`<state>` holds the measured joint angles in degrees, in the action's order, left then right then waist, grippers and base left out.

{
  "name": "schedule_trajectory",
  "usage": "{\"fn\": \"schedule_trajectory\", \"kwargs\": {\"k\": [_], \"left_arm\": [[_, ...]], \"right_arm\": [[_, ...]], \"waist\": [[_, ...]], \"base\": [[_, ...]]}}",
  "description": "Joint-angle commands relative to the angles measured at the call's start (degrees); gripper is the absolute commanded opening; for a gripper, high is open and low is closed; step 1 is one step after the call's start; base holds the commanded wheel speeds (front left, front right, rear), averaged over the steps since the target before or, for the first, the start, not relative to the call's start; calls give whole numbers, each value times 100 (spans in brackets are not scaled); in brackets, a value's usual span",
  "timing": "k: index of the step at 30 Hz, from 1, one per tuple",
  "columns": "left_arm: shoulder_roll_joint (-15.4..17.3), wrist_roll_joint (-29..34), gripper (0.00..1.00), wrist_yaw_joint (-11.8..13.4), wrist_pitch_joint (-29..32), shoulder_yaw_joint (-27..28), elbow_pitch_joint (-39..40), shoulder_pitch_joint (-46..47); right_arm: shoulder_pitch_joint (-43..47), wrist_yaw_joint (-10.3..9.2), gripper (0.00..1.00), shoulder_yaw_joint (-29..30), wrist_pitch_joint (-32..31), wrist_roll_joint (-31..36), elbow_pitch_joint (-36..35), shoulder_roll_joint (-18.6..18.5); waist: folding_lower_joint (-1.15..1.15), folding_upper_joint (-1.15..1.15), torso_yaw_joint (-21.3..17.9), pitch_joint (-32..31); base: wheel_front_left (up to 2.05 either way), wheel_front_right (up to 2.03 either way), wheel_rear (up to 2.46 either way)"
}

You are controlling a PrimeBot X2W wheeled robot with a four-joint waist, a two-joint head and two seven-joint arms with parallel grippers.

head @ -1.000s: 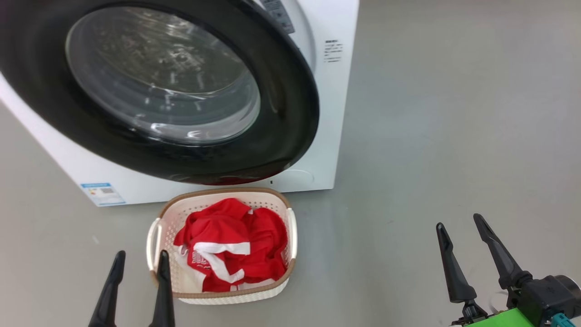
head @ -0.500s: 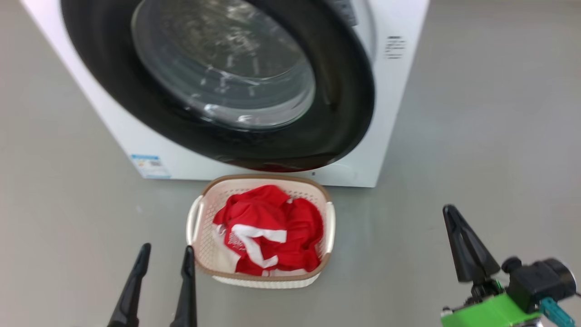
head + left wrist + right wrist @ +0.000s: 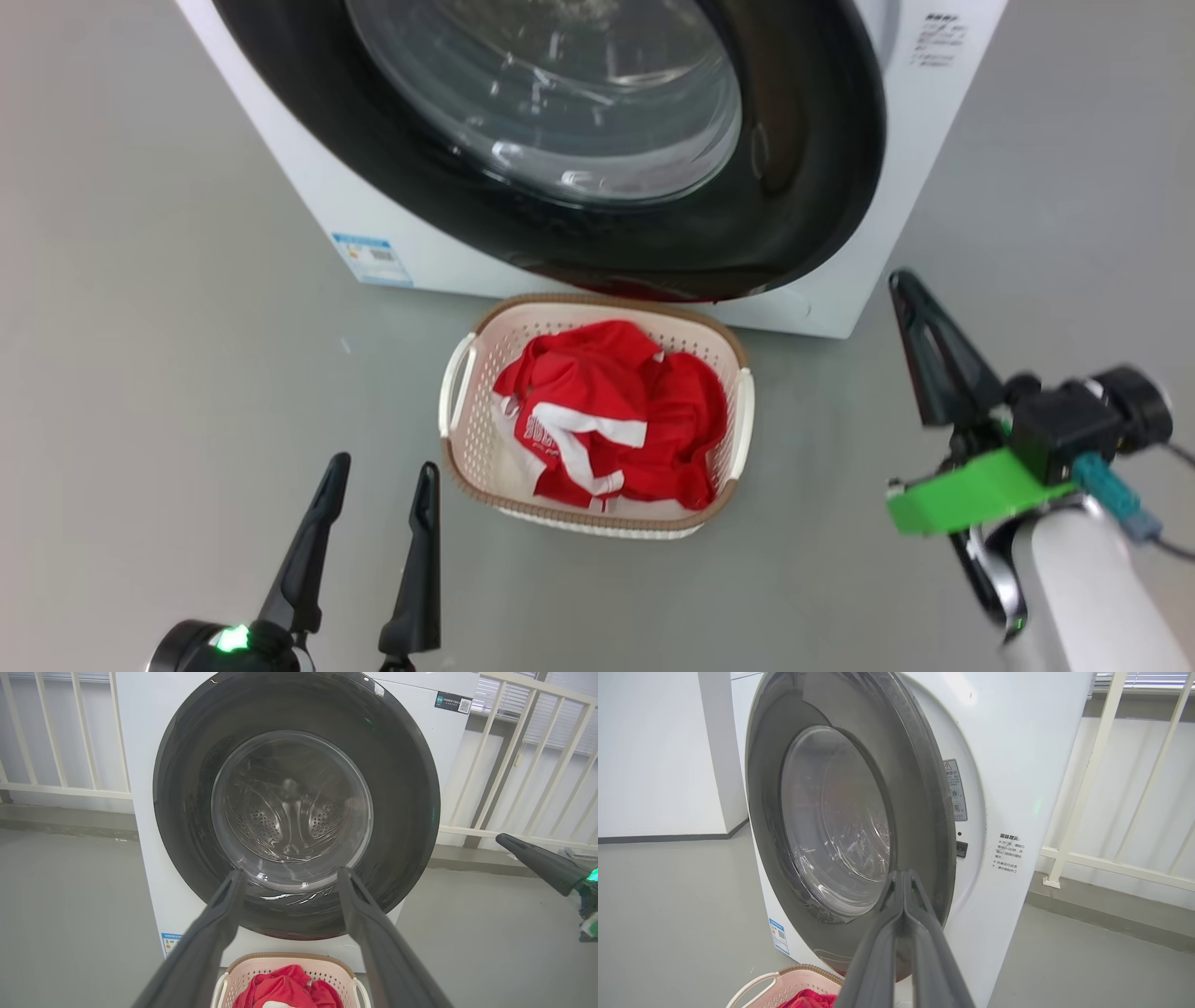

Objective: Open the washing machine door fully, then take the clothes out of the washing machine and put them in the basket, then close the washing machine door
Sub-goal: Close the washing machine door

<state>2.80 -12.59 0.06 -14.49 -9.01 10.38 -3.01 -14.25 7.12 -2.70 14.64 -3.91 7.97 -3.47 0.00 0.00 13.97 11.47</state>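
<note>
The washing machine (image 3: 920, 121) fills the top of the head view. The washing machine door (image 3: 803, 187), black-ringed, stands a little ajar in the right wrist view (image 3: 920, 788). Below it on the floor sits the basket (image 3: 455, 383) with the red clothes (image 3: 607, 411) inside. My left gripper (image 3: 383, 467) is open and empty, just left of the basket; in its wrist view (image 3: 290, 872) it points at the door's glass. My right gripper (image 3: 904, 285) is shut on nothing, right of the basket near the machine's front right corner; its tip (image 3: 903, 875) points at the door's right edge.
Grey floor lies all around the machine and basket. A white railing (image 3: 514, 765) runs behind the machine, and a white wall (image 3: 654, 742) stands to its left. A blue label sticker (image 3: 372, 259) marks the machine's lower left front.
The head camera has shifted, sliding the whole scene right and the basket up. My right gripper has closed from open and moved up toward the machine. The left gripper stays open.
</note>
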Motion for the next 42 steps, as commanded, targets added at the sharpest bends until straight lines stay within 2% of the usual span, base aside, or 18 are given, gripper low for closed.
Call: {"fn": "schedule_trajectory", "kwargs": {"k": [1, 21, 42], "left_arm": [[9, -67, 100, 39, -51, 147, 156, 208], [9, -178, 100, 52, -51, 32, 110, 647], [8, -234, 100, 11, -51, 11, 102, 832]], "right_arm": [[-353, 36, 0, -153, 36, 13, 16, -78], [-2176, 36, 0, -450, 36, -129, 1254, -611], [-3001, 36, 0, -63, 36, 69, 1641, -677]], "waist": [[0, 0, 115, 209], [0, 0, 267, 986], [0, 0, 321, 1365]], "base": [[0, 0, 0], [0, 0, 0], [0, 0, 0]]}}
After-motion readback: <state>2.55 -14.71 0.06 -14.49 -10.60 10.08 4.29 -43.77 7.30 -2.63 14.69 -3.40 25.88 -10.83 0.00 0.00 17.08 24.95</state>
